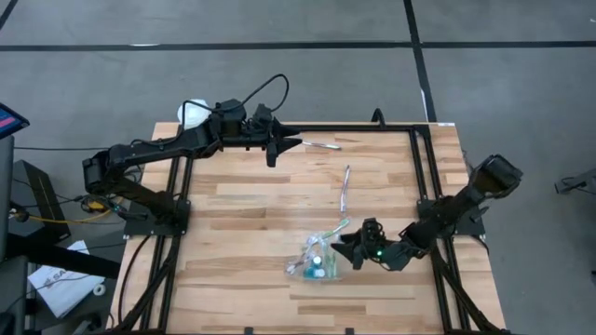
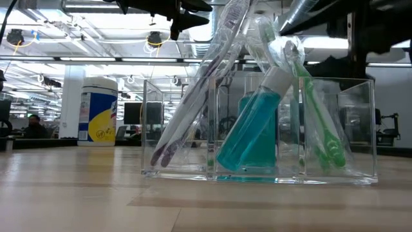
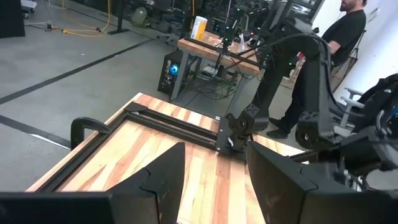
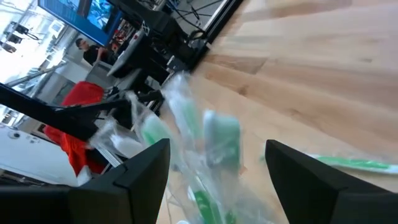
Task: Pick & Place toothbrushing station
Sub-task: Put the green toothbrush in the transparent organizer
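The clear cup (image 1: 315, 264) of toothbrushes (image 2: 193, 96) looked light, rigid and slippery, best pinched at its rim by the right gripper (image 1: 346, 249), spread wide and empty beside it; the left gripper (image 1: 284, 144) hung partly open, empty.

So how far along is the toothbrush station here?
Done: the clear cup holds a teal tube, purple and green brushes. In hand: nothing; the right gripper sits beside it, jaws open. Left: two brushes on the table, the left gripper near one.
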Controlling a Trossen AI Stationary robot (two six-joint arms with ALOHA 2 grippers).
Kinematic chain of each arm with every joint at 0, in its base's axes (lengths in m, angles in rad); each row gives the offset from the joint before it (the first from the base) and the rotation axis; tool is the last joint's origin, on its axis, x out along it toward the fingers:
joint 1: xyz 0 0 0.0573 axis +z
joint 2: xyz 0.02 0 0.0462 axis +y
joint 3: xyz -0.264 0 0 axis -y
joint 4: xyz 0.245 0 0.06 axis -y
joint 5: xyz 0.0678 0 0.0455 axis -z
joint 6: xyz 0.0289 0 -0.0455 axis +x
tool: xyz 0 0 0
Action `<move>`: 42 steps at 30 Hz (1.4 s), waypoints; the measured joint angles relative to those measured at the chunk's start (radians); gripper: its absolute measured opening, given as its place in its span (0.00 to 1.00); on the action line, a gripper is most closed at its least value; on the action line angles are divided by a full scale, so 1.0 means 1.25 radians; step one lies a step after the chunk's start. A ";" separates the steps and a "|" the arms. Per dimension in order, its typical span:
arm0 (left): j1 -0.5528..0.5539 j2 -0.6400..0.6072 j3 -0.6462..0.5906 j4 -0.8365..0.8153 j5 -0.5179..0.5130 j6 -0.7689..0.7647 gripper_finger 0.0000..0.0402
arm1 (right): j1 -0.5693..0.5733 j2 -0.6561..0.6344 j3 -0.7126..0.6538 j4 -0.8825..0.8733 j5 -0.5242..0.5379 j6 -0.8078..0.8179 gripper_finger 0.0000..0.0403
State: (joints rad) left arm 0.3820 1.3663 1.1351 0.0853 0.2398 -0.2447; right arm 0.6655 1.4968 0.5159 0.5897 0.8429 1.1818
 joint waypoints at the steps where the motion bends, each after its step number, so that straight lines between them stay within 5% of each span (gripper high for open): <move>1: 0.000 0.000 0.000 0.000 0.000 0.000 0.42 | 0.000 -0.023 0.000 -0.027 0.000 0.000 0.63; 14: 0.000 0.000 0.000 -0.008 0.000 -0.004 0.42 | -0.030 -0.398 0.000 -0.462 0.065 0.013 0.63; 21: -0.001 0.034 -0.004 -0.286 0.000 0.001 0.42 | -0.128 -0.524 0.000 -0.647 -0.060 0.258 0.61; 28: -0.019 0.100 -0.026 -0.284 0.038 -0.012 0.42 | -0.172 -0.499 0.000 -0.844 -0.349 0.475 0.56; 42: -0.019 0.149 -0.063 -0.197 0.086 0.002 0.42 | -0.233 -0.308 0.001 -0.816 -0.405 0.534 0.55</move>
State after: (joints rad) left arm 0.3588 1.5523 1.0569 -0.1604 0.3473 -0.2428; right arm 0.3740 1.1115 0.5167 -0.4306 0.3362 1.8497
